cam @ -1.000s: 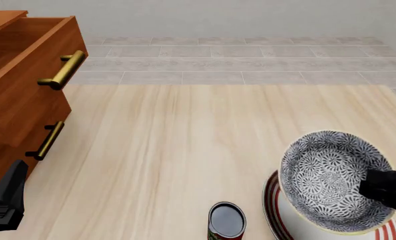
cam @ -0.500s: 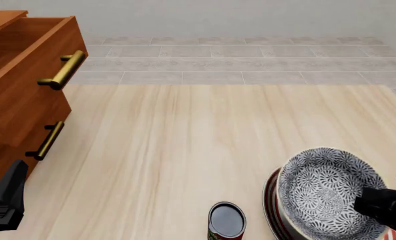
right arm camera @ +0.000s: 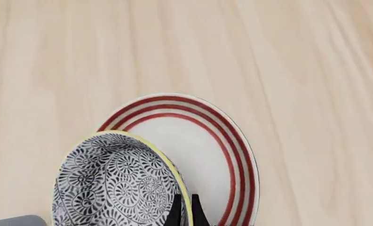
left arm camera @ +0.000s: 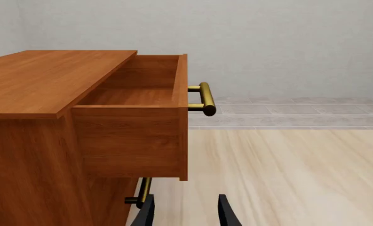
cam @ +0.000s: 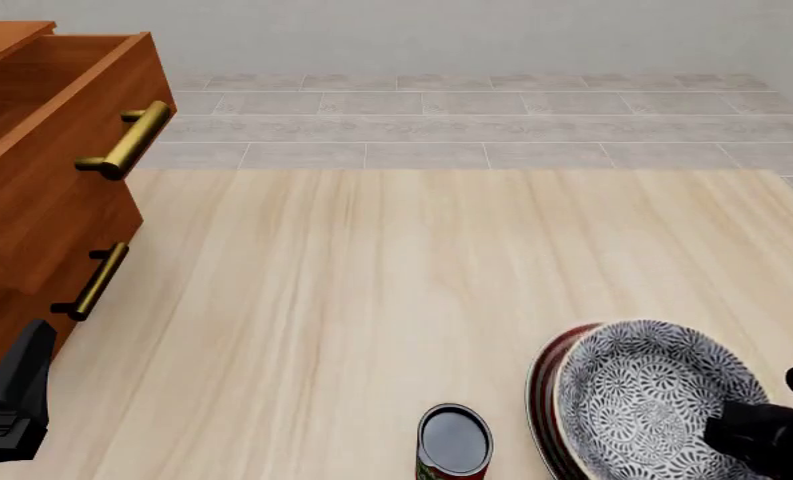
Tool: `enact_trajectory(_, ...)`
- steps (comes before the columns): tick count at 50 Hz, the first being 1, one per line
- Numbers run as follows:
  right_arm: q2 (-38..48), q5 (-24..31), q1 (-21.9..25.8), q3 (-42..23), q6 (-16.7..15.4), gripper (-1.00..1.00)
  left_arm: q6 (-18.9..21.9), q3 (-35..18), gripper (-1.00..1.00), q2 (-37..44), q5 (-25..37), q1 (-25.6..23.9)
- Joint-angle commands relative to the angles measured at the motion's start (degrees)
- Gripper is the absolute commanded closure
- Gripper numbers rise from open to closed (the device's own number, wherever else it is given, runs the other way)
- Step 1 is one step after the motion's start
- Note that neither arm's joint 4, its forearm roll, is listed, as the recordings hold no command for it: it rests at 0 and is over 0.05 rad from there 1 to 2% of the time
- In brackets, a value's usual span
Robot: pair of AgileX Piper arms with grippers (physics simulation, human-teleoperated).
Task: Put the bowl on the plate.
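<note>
The grey-blue floral bowl sits low over the red-ringed white plate at the table's near right and hides most of it. My right gripper is shut on the bowl's right rim. In the right wrist view the fingertips pinch the yellowish rim of the bowl, with the plate right beneath. I cannot tell whether bowl and plate touch. My left gripper hovers open at the near left, its two fingers apart with nothing between them.
A small dark-topped can stands just left of the plate at the front edge. A wooden cabinet with an open top drawer and brass handles fills the left side.
The right gripper has brought the bowl down and towards the near edge, from tilted above the plate to low over it. The left arm has not moved.
</note>
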Motion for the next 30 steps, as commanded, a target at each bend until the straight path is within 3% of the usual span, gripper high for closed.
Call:
enact_trajectory(1,-0.2,-1.3,-0.8,2.0,0.7,1.0,0.0,0.0,-1.0,0.0,0.0,0.0)
enact_trajectory(30,-0.6,-2.4,-1.6,4.0,0.7,1.0,0.0,0.0,-1.0,0.0,0.0,0.0)
